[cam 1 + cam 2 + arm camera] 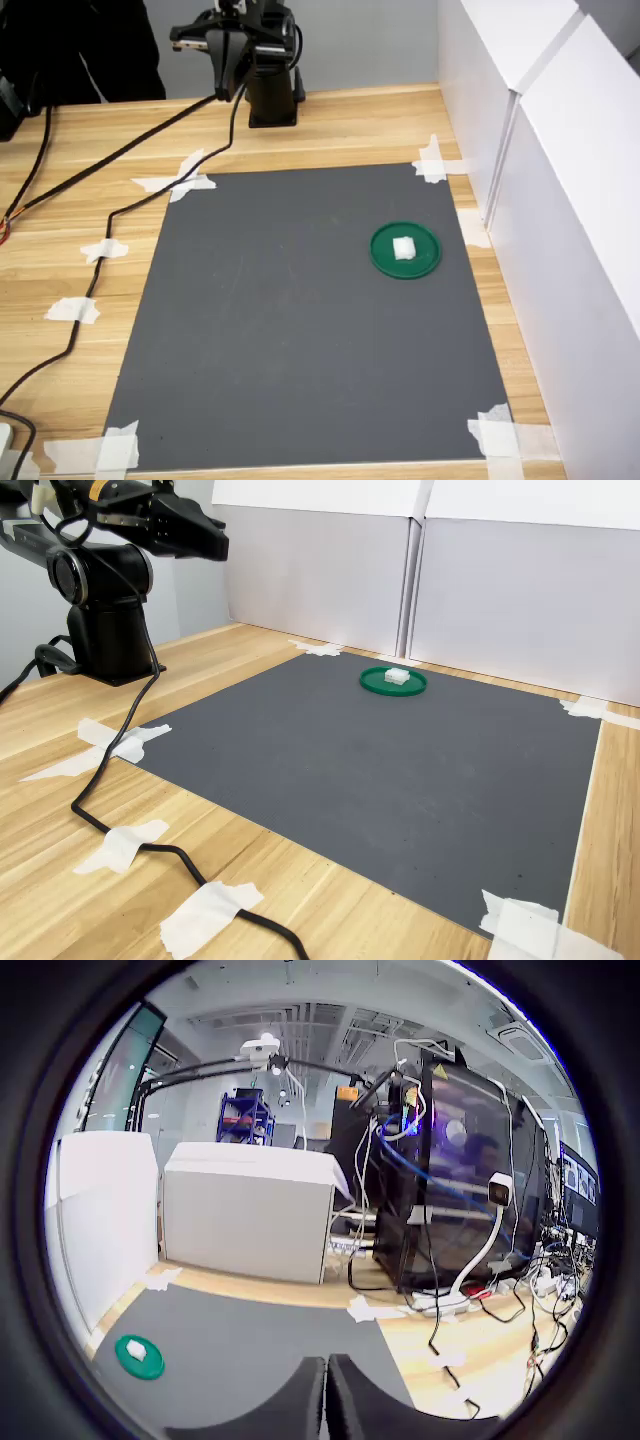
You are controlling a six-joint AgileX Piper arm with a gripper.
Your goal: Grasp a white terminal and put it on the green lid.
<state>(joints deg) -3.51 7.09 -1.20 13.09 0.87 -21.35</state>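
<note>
Arm folded back above its black base (272, 100) at the far edge of the wooden table (90, 300), left of centre in the first exterior view. Gripper (205, 537) raised high, well apart from the mat; wrist view shows the fingertips (300, 1400) pressed together with nothing between them, so the claw is closed and empty. Black cable (100, 215) trails from the base over the table's left side, past tape strips (180, 180). Dark grey mat (290, 320) taped at its corners. Green lid (405, 250) lies flat on the mat's far right part. White terminal (404, 247) rests on the lid, near its centre. White panels (560, 200) stand along the right side.
</note>
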